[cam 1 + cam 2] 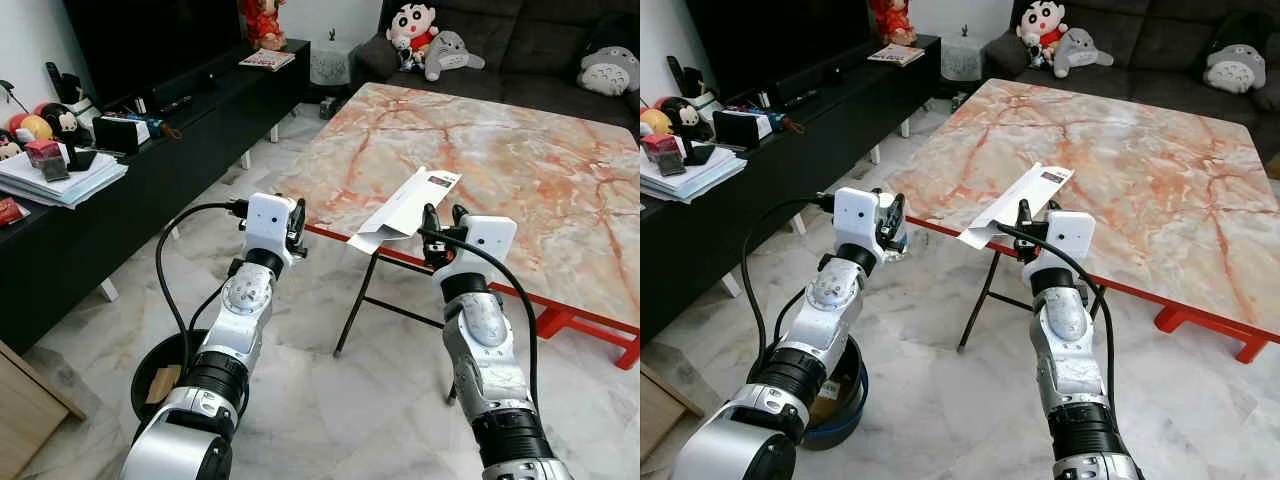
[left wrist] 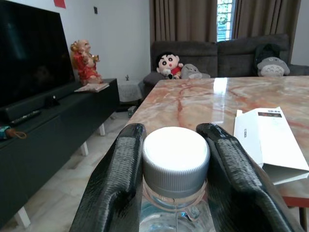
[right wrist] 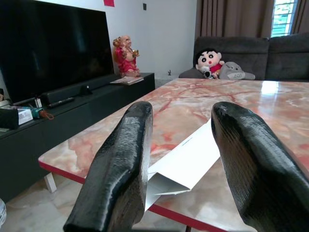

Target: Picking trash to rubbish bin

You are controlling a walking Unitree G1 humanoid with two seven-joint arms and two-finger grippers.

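**White paper box still well below the right gripper at the table edge, bottle already gripped**

On the left, a black rubbish bin [image 1: 165, 385] is seen on the marble floor beside the left arm. Above and ahead of it, the left gripper [image 2: 171, 179] is closed around the neck of a clear plastic bottle [image 2: 175, 166] with a white cap, one finger on each side of the cap. This bottle would best be kept upright and firmly pinched until it is carried over the bin.

To the right, a flat white paper box [image 1: 405, 211] is seen lying on the marble table [image 1: 520, 170], its near end hanging past the red table edge. The right gripper [image 3: 181, 174] is held well above the level of that overhanging end, its jaws spread wide and empty. The box lies ahead of the jaws and well below their level, not yet touched. For a clean grasp, the gripper should probably be lowered to the box, advanced level with the tabletop so one finger passes each side of the free end, then closed gently, since thin card may buckle or slide away.
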